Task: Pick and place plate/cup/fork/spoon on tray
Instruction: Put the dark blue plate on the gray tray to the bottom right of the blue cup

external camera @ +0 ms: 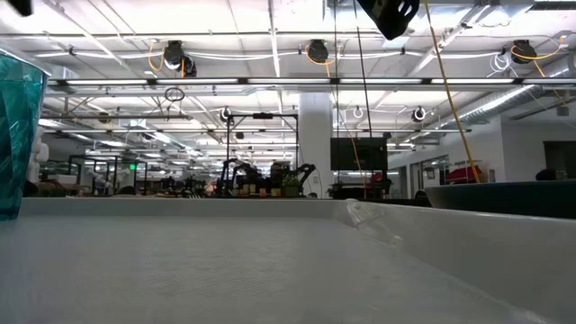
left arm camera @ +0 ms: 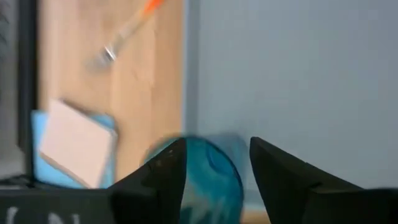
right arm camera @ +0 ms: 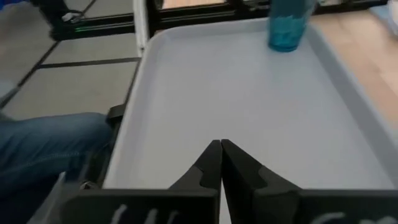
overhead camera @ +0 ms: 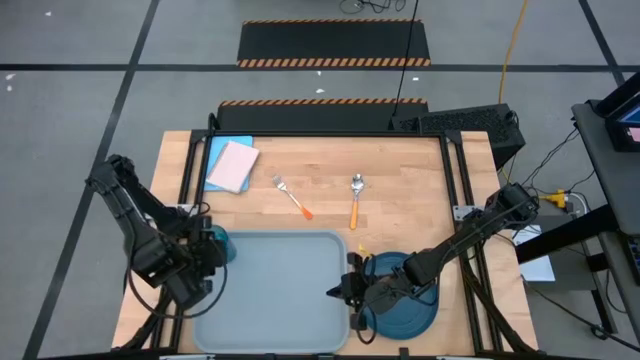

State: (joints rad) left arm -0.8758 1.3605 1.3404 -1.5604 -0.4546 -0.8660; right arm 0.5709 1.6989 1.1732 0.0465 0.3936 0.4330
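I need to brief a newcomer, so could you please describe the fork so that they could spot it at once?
On the wooden table, look at the bare strip beyond the grey-blue tray. Two small utensils lie there; the fork is the one nearer the pink-and-blue pad, with tines and a red-orange handle, unlike the round-bowled spoon.

The worktop (overhead camera: pixel 400 190) is pale wood with visible grain, matt. The tray (overhead camera: pixel 280 290) looks like smooth grey-blue plastic with a dull sheen. The cup (right arm camera: pixel 286 25) is clear teal plastic, glossy. The plate (overhead camera: pixel 410 312) at 5 o'clock is dark and shiny. Fork (overhead camera: pixel 292 196) and spoon (overhead camera: pixel 355 200) have bright metal heads and orange plastic handles.
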